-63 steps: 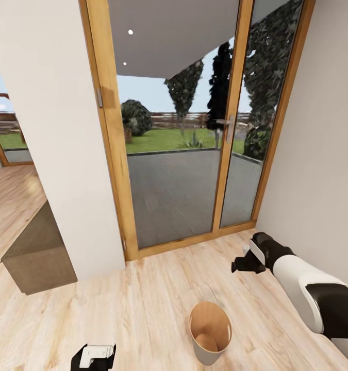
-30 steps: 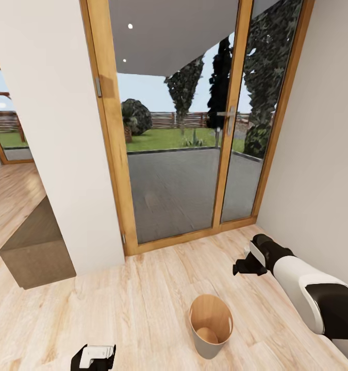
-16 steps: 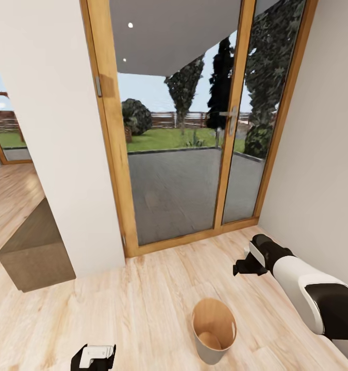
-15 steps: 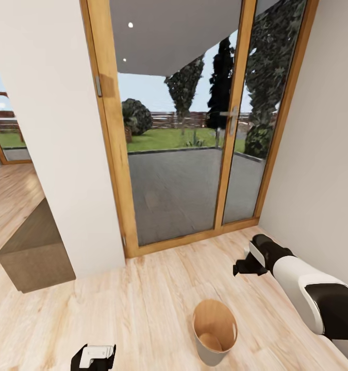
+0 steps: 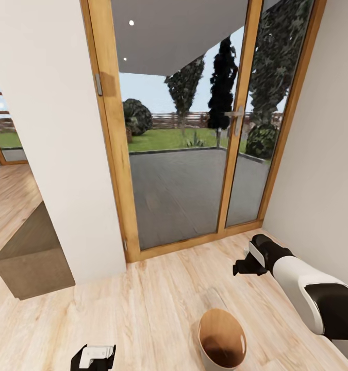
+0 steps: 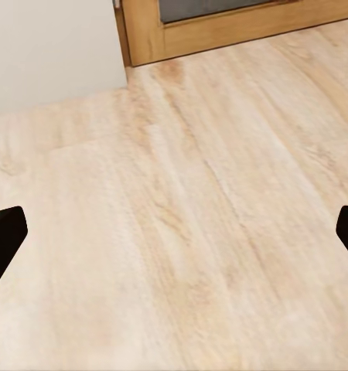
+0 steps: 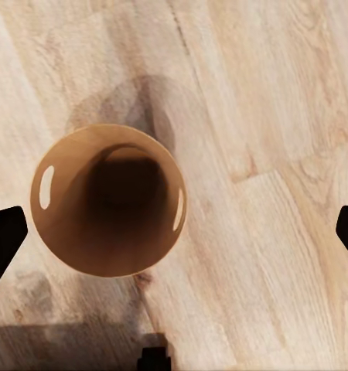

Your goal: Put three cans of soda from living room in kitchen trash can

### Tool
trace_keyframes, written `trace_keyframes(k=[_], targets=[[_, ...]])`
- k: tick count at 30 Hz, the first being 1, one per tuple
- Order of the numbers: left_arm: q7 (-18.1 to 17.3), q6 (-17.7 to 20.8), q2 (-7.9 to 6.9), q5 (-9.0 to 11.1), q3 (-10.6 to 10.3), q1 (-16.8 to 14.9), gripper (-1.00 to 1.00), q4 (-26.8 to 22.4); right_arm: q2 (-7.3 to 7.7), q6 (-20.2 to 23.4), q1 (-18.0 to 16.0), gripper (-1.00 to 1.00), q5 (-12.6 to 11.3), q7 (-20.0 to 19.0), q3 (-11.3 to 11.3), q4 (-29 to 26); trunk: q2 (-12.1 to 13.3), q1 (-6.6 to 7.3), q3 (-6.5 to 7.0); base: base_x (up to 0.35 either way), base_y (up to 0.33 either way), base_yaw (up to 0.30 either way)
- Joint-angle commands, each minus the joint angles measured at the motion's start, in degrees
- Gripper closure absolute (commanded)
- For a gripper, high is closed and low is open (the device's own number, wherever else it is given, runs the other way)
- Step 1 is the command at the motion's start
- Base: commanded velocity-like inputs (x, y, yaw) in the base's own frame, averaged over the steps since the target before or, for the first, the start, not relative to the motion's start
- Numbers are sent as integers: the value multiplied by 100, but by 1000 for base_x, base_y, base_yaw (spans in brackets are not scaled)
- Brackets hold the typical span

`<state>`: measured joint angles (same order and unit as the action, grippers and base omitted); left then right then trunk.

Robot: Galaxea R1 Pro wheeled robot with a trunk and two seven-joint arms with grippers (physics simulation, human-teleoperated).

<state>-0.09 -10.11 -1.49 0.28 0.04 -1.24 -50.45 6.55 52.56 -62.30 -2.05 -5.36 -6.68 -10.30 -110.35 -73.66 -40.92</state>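
Broad pale wood-plank floor (image 5: 143, 304) running up to a tall glazed door (image 5: 179, 129) in a honey-coloured timber frame. Round tapered trash can (image 5: 221, 340), glossy coppery inside, upright on the planks right beneath the right gripper (image 7: 174, 232). Black fingers (image 7: 4, 239) spread wide there; left gripper (image 6: 174, 239) fingers (image 6: 2, 241) likewise parted over bare boards.

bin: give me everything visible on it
The bin is a small round tapered container, pale grey outside, coppery brown and glossy inside. It stands upright on the light wood-plank floor, in front of the glass door, mouth open upward. In the right wrist view its rim sits between the open right gripper's fingertips, seen from straight above. Its bottom is in shadow; no can can be made out inside. Nothing but the floor touches it.
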Motion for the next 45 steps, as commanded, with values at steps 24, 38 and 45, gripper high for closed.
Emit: trace_keyframes(k=[24,38,45], targets=[[18,9,0,-36,5,-7,-100,0,30,0,24,-100,12,-13,0,-15,-762,-417,-341,4,2,0],[18,9,0,-55,3,-7,-100,0,44,-171,33,-100,12,-17,-3,-16,-1323,-725,-592,0,0,0],[18,9,0,-63,3,-7,-100,0,144,-176,33,-100,12,-24,-8,-16,-1604,-879,-718,0,0,0]])
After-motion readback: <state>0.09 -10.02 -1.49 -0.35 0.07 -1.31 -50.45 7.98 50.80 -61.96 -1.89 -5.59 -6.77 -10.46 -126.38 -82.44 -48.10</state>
